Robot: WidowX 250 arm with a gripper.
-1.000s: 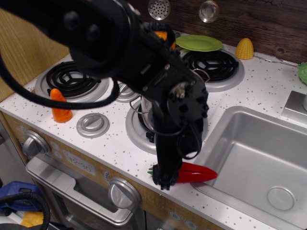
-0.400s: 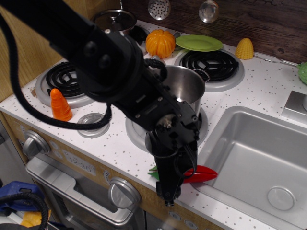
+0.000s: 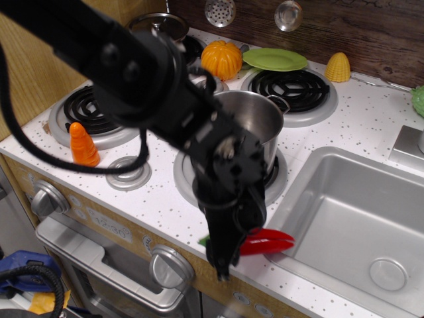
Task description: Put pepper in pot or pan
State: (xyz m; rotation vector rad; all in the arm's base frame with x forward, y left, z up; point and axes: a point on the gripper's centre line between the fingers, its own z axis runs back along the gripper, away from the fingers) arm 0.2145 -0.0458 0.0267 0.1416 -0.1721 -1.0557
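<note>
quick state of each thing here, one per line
pepper: held at its stem end, tip pointing toward the sink, not in the pot
gripper: pointing down, closed on the pepper
steel pot: upright on the front burner, no lid
carrot: standing upright by the left burner
green plate: flat, nothing on it
sink: nothing in it

A single view looks down from above the front edge of the toy kitchen, tilted toward the back wall at 12 o'clock. It stands fairly near: the tabletop (image 3: 371, 129) fills most of the picture, cut off at 3 and 9 o'clock. The oven front and knobs show along the bottom from 6 to 8 o'clock, and the sink (image 3: 358, 218) runs out of frame toward 4 o'clock. The arm enters from 10 o'clock, close to the lens, and blocks much of the centre.
</note>
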